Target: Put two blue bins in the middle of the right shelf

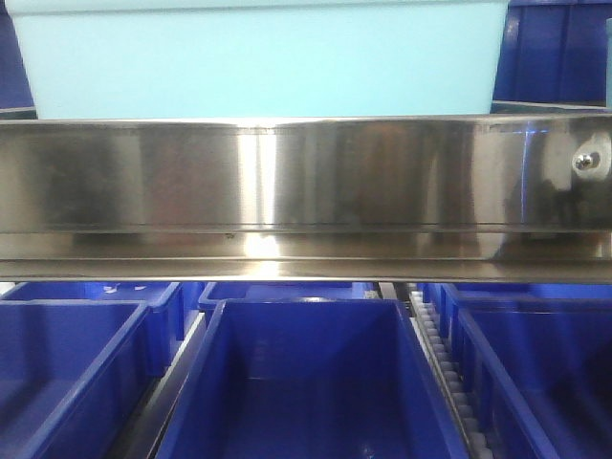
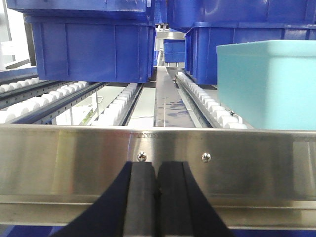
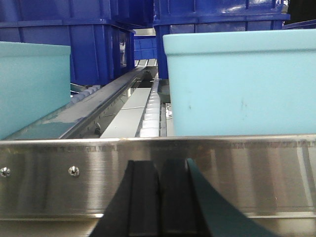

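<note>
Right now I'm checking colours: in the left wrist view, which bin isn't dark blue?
The pale turquoise bin at far right; the other bins are dark blue.

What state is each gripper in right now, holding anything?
Left gripper: closed, fingers pressed together, holding nothing.
Right gripper: closed, fingers pressed together, holding nothing.
</note>
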Robot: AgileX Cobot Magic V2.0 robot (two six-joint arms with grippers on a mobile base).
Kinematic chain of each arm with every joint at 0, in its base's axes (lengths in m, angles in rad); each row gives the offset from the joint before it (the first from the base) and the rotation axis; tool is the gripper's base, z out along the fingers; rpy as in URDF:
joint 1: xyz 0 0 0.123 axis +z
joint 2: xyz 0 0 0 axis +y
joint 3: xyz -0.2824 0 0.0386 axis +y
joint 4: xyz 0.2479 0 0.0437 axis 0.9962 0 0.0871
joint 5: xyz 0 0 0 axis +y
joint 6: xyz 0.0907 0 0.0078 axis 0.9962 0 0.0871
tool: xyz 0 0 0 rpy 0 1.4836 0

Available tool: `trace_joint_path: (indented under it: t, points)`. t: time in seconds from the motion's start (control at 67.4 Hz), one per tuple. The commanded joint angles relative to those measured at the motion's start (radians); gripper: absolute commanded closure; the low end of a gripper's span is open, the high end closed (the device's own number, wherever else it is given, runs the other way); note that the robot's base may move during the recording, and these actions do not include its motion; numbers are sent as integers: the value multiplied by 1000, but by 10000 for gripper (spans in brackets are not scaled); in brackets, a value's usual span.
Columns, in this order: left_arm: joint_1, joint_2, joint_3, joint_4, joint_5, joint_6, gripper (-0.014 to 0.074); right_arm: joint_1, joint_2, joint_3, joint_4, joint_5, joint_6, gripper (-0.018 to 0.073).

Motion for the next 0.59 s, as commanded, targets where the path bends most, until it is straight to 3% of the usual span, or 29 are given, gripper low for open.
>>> trace_joint_path:
  t: [0.0, 0.579]
  points:
    - [4, -4, -3, -3, -18, 4, 707, 2, -3, -1, 4, -23, -4, 712]
    - [4, -4, -3, -3, -18, 4, 707, 2, -3, -1, 4, -47, -4, 712]
